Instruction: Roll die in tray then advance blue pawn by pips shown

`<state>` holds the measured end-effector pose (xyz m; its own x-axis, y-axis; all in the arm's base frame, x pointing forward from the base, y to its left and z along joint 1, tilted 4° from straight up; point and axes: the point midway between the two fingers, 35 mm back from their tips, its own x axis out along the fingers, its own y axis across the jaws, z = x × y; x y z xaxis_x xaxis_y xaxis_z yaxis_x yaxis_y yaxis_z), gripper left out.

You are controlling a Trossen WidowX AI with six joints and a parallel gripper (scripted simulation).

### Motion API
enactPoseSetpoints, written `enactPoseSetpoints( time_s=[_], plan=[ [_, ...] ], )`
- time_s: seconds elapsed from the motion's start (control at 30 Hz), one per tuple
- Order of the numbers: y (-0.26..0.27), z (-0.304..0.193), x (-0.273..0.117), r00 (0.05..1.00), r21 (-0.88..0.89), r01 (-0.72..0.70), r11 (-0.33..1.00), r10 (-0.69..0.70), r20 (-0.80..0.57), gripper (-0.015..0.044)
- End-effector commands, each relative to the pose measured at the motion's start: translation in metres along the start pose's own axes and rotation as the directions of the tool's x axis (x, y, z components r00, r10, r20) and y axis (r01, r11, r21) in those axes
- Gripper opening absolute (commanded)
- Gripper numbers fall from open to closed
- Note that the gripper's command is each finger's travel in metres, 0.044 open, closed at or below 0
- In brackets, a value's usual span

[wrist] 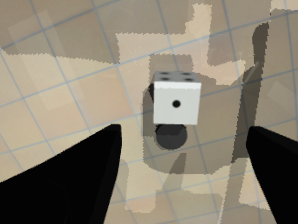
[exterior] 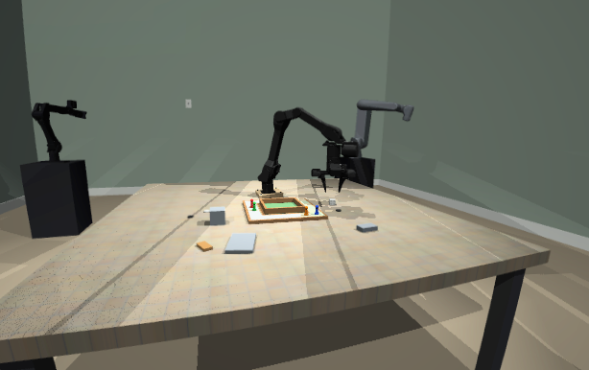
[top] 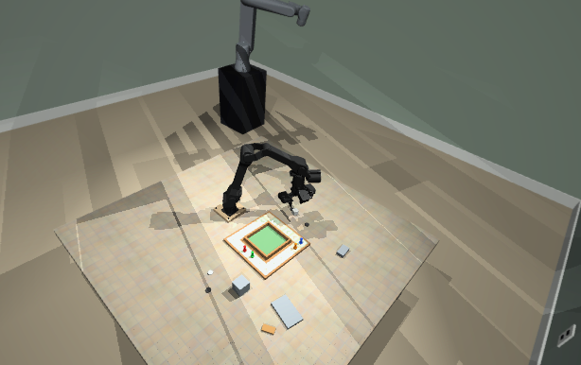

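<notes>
The white die (top: pixel 295 212) (exterior: pixel 332 202) (wrist: pixel 176 103) sits beyond the board's right side; in the wrist view one face shows one pip and a narrow side face shows several. My gripper (top: pixel 296 205) (exterior: pixel 333 191) is open above it; in the wrist view the die is ahead of and between the spread fingertips, untouched. The blue pawn (top: pixel 301 241) (exterior: pixel 317 210) stands near the right corner of the board (top: pixel 265 271), beside the orange pawn (top: pixel 295 246) (exterior: pixel 306 211). The wooden tray (top: pixel 255 250) (exterior: pixel 282 211) with its green floor is empty.
Red (top: pixel 244 249) and green (top: pixel 252 254) pawns stand on the board's left side. A small dark disc (top: pixel 307 224) (exterior: pixel 338 210) lies near the die. A grey box (top: pixel 343 251) is to the right; a grey cube (top: pixel 240 285), flat slab (top: pixel 287 311) and orange block (top: pixel 269 328) lie in front.
</notes>
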<state>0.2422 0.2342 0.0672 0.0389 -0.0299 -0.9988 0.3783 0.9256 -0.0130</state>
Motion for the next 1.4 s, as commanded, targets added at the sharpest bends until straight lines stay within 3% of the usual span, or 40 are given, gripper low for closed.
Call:
enactPoseSetpoints(
  time_s=[0.0, 1.03, 1.23, 1.37],
  plan=[
    [0.001, 0.002, 0.001, 1.0, 0.007, 0.016, 1.0, -0.016, 0.002, 0.0275],
    [0.001, 0.002, 0.048, 1.0, 0.007, 0.016, 1.0, -0.016, 0.002, 0.0275],
    [0.001, 0.002, 0.048, 1.0, 0.007, 0.016, 1.0, -0.016, 0.002, 0.0118],
    [0.001, 0.002, 0.048, 1.0, 0.007, 0.016, 1.0, -0.016, 0.002, 0.0091]
  ],
)
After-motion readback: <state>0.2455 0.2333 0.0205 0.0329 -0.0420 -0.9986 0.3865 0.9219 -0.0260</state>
